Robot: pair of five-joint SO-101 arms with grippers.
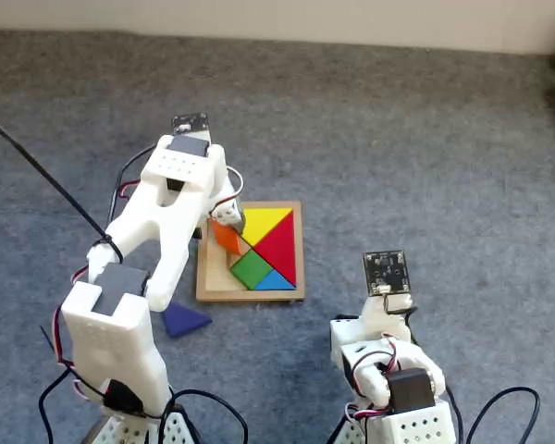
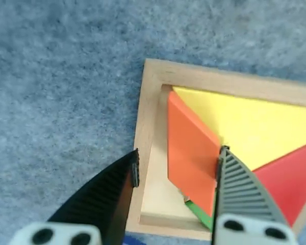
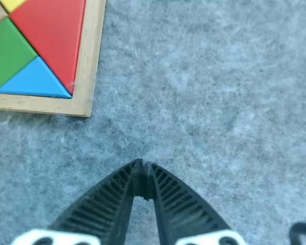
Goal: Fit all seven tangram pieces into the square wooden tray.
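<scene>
Grey carpet (image 1: 425, 120) covers the whole work surface under both arms. On it we see the left gripper (image 2: 179, 152) poised over the far-left corner of the square wooden tray (image 2: 148, 117), its jaws spread wide. They straddle the orange piece (image 2: 191, 148). The grey finger (image 2: 234, 189) meets that piece's edge on the side towards the red triangle (image 2: 288, 178), while the black finger (image 2: 112, 189) sits over the tray's rim, apart from the piece, so we count nothing as gripped. The orange piece lies inside the tray against the yellow triangle (image 2: 245, 122), and its lower corner overlaps the green piece (image 2: 204, 214); bare wood shows between it and the rim. In the high view, a dark blue triangle (image 1: 185, 319) rests on the carpet outside the tray, just beside its near-left corner and the left arm.

We find the right gripper (image 3: 143, 164) closed tip to tip with nothing in it, over bare carpet, well apart from the tray corner that holds the light blue triangle (image 3: 35, 79).
</scene>
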